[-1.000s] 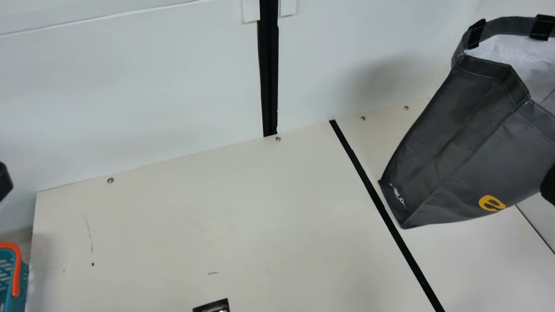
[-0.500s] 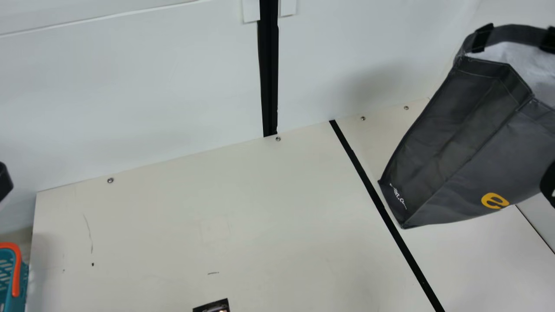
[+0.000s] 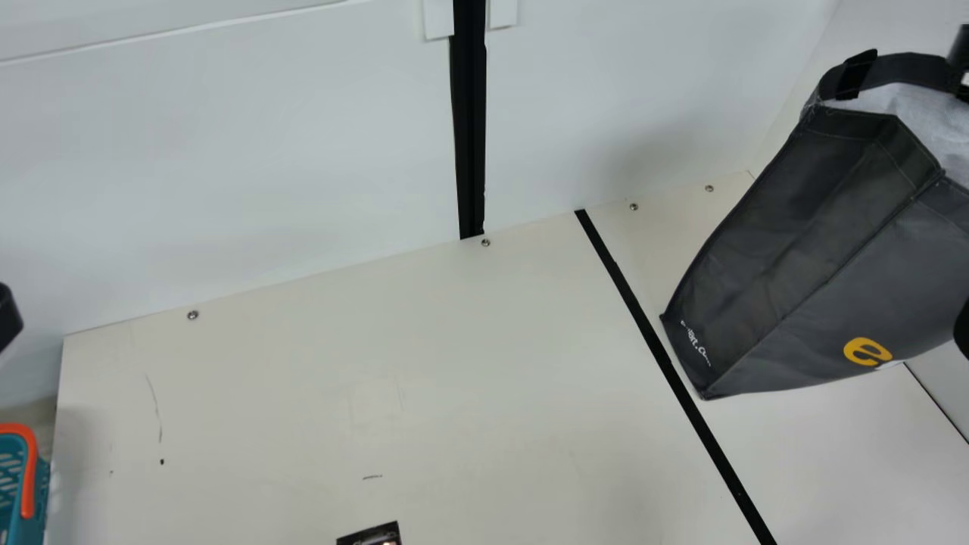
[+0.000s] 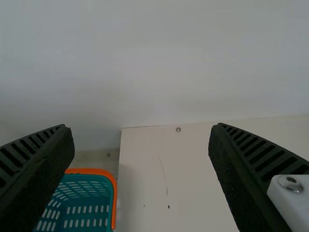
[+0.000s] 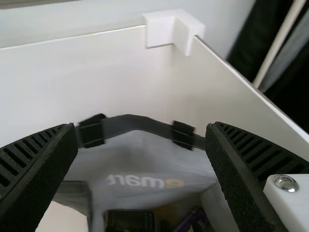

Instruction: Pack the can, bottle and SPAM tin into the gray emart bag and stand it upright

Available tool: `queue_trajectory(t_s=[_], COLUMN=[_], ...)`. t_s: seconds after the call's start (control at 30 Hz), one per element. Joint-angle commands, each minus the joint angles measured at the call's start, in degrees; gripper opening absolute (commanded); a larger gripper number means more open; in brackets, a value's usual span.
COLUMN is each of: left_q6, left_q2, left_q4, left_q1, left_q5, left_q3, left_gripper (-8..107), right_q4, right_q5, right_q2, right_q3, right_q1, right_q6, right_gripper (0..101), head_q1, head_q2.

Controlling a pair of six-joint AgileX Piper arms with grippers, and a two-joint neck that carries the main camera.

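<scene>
Likely righting step: gray bag [image 3: 817,250] tilted at right, items [image 5: 129,221] inside; left gripper [image 4: 140,126], right gripper [image 5: 140,126] both wide; next, pinch rim [image 3: 901,70], ease upright.

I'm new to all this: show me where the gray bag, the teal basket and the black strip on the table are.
Gray bag [image 3: 787,242]: main view, on its side panel.
Teal basket [image 4: 94,171]: left wrist view, on its orange rim.
Black strip [image 3: 652,333]: main view, partway along it.
</scene>
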Motion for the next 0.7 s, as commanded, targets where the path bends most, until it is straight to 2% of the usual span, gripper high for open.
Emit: queue_trajectory(t_s=[0.0, 0.3, 0.67], left_q6=[0.00, 0.00, 0.00], left_q2=[0.00, 0.00, 0.00], left_q4=[0.00, 0.00, 0.00], left_q1=[0.00, 0.00, 0.00], left_q5=[0.00, 0.00, 0.00], left_q3=[0.00, 0.00, 0.00], left_gripper=[90, 90, 90], right_q4=[-0.60, -3.76, -9.25], right_q5=[-0.05, -0.23, -2.91], right_q2=[-0.37, -1.53, -4.20], right_q3=[0.28, 0.93, 6.24], right_q1=[2.23, 11.22, 24.20], right_q6=[0.21, 2.03, 5.01], right_gripper=[95, 95, 95], head_q1=[-1.30, -1.30, -1.30], head_q2=[-0.05, -0.05, -0.05])
